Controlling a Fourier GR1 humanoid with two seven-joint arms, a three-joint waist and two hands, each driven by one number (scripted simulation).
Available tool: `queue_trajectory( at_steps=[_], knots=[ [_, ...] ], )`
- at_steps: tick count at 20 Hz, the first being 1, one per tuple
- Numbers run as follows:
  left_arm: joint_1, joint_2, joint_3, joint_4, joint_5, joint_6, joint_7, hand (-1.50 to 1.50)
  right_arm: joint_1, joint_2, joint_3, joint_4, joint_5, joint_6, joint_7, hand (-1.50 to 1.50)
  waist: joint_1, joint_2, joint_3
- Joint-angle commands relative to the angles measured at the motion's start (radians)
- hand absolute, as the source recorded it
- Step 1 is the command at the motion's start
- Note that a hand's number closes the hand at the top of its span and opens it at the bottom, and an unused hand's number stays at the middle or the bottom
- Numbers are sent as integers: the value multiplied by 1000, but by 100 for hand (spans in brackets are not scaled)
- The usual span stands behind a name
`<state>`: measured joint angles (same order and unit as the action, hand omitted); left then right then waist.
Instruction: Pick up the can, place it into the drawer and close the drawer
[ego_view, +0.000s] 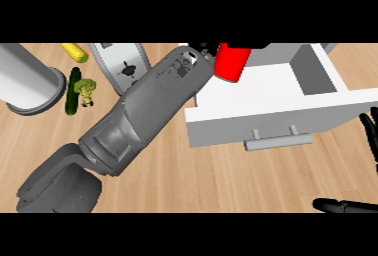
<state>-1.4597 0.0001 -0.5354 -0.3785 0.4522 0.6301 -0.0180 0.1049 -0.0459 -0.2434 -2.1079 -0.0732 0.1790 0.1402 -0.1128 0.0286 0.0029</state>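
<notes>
Left hand (204, 48) grasps the red can (231, 62) over the open drawer (310, 107): probably light, rigid, slippery; best held mid-body. Right hand (347, 205) rests, fingers released.

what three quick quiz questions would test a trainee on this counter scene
1. True or false: the red cylindrical can is over the open white drawer.
2. Which hand holds the can: A left hand, B right hand?
3. What lies beside the small green broccoli floret, on its left in the view?

Key: 1 true. 2 A. 3 the long dark green cucumber.
</notes>
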Motion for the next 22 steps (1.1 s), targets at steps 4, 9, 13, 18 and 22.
queue_trajectory(
  at_steps=[4, 9, 13, 18, 22],
  knots=[
    [8, 0, -41, 38, 33, 54, -18, -150, -14, -31, -9, -4, -13, 18, 21, -150, -25, 8, 1],
    [13, 0, -60, 43, 53, 115, -28, -150, 10, -19, -3, -19, -10, 21, -1, -150, -20, 3, 1],
    [20, 0, -88, 22, 83, 122, -12, -150, -40, -9, 23, -27, 8, -8, 43, -150, -20, 5, 0],
    [60, 0, -91, 8, 113, 169, -65, -150, -24, -41, 11, -42, 46, 14, -7, -150, -19, 5, 0],
    [53, 0, -85, -6, 150, 185, -45, -150, -17, -95, 33, -101, 167, 27, -42, -150, -31, 4, -1]
  ],
)
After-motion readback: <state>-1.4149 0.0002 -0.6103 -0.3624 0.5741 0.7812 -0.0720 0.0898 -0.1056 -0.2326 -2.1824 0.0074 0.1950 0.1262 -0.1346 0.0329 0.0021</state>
